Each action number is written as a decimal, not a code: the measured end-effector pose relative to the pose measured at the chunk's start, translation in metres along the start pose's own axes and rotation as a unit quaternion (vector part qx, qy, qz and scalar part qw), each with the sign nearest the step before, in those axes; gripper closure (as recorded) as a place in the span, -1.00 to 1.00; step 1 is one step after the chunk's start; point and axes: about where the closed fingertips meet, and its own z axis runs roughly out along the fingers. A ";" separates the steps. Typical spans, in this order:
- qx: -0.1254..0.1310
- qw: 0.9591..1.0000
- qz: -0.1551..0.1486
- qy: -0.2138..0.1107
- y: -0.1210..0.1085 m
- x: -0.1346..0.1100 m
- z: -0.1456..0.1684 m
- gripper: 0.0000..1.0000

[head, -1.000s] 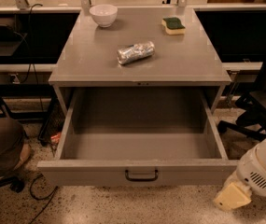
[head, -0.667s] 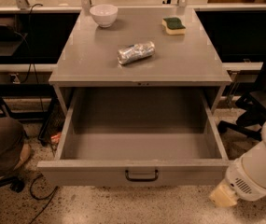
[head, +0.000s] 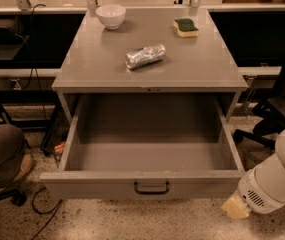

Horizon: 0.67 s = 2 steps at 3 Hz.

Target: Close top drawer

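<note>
Top drawer (head: 152, 184) wide open, gripper (head: 235, 210) nr its front-R corner

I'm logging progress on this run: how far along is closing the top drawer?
Nothing looks done yet: the top drawer is pulled fully out, its inside in full view. In hand: the gripper sits low by the front panel's right end, well clear of the handle; contact with the panel cannot be told. Left: press on the front and push the drawer all the way in.
</note>
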 end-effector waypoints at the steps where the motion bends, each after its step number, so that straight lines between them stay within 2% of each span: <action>1: 0.006 1.000 -0.005 -0.020 -0.016 -0.017 0.011 1.00; 2: 0.018 0.998 -0.013 -0.054 -0.041 -0.049 0.024 1.00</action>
